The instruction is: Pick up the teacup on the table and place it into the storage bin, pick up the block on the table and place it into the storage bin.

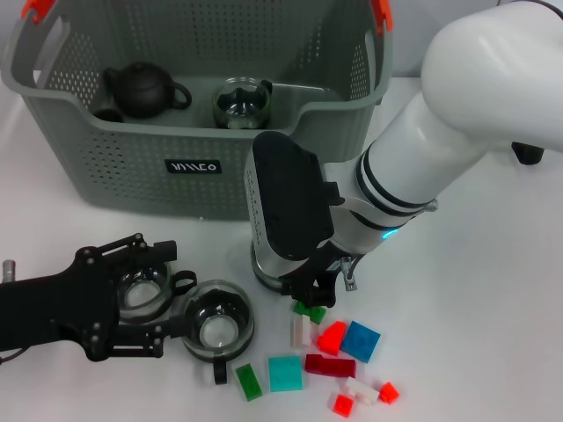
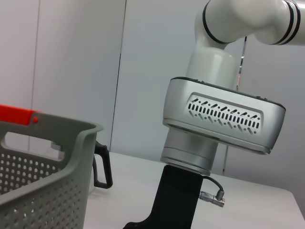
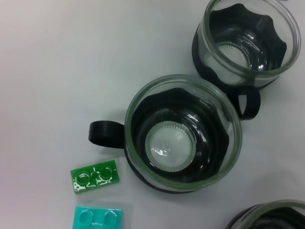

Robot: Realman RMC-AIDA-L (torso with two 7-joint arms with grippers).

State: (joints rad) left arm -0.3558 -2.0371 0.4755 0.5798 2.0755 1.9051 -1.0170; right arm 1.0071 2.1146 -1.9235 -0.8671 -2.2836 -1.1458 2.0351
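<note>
Three glass teacups sit before the storage bin (image 1: pixel 132 167); the left gripper's (image 1: pixel 154 303) dark frame covers much of the far-left teacup (image 1: pixel 141 286), its fingers spread around it. Whether the right gripper (image 1: pixel 308 294), low over a half-hidden green block (image 1: pixel 310 310), is apart or together cannot be told.

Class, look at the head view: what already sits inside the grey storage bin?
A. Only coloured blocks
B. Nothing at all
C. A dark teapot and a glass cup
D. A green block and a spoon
C: inside the storage bin sit a dark teapot and a glass cup.
</note>
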